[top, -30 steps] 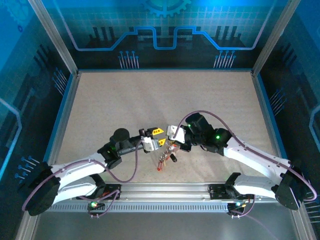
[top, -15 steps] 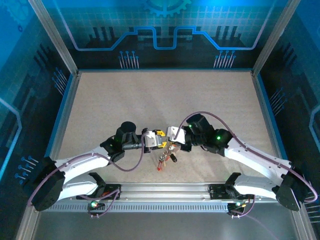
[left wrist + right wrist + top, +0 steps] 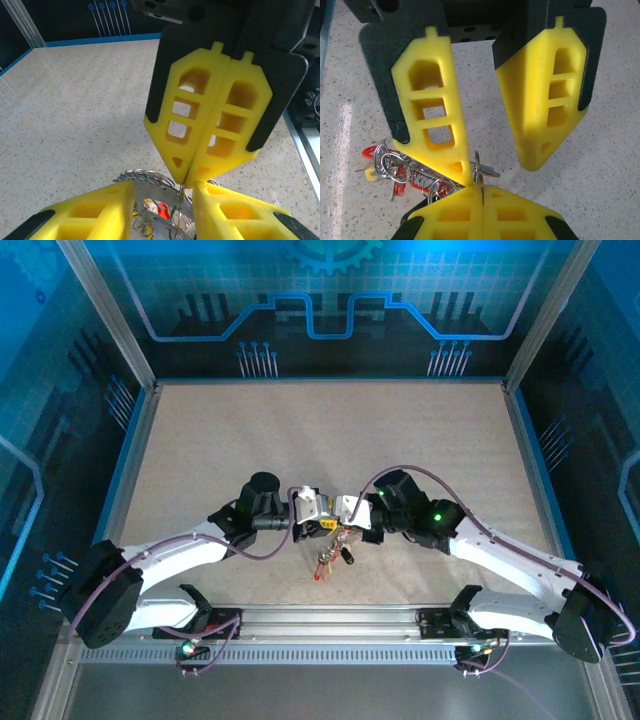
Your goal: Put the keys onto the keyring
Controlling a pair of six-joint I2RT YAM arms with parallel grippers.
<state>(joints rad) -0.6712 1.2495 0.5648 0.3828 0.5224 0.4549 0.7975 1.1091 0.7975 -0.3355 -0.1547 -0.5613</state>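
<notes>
- The top external view shows the 2 arms meeting just short of the table's middle. The left gripper (image 3: pixel 322 521) and the right gripper (image 3: pixel 343 528) stand tip to tip. The keys (image 3: pixel 328 560) trail from them toward the near edge in a small bunch, with a red head at the end.
- The right wrist view adds what the overhead cannot show. The right gripper's 2 yellow fingers (image 3: pixel 520 215) are pressed together on a thin metal loop of the keyring (image 3: pixel 477 167), and the loop stands up out of their seam.
- In that same view the left gripper's 2 fingers (image 3: pixel 432 115) are spread. 1 tip is just beside the pinched loop and the other is apart from it. Red and yellow key heads sit to the left of the loop, among coiled wire rings.
- The left wrist view looks from the opposite side. The left gripper's own fingers flank the bunch, and the right gripper's closed tips come down between them. Whether the left pads touch any metal cannot be told.
- The bunch sits near the metal rail (image 3: pixel 330 625) at the near edge. Wide open surface lies on the far, left and right sides.
- The table (image 3: pixel 300 430) is speckled beige. Blue-lit wall panels (image 3: pixel 320 310) printed with a circuit pattern surround it, with aluminium posts (image 3: pixel 105 315) at the corners.
</notes>
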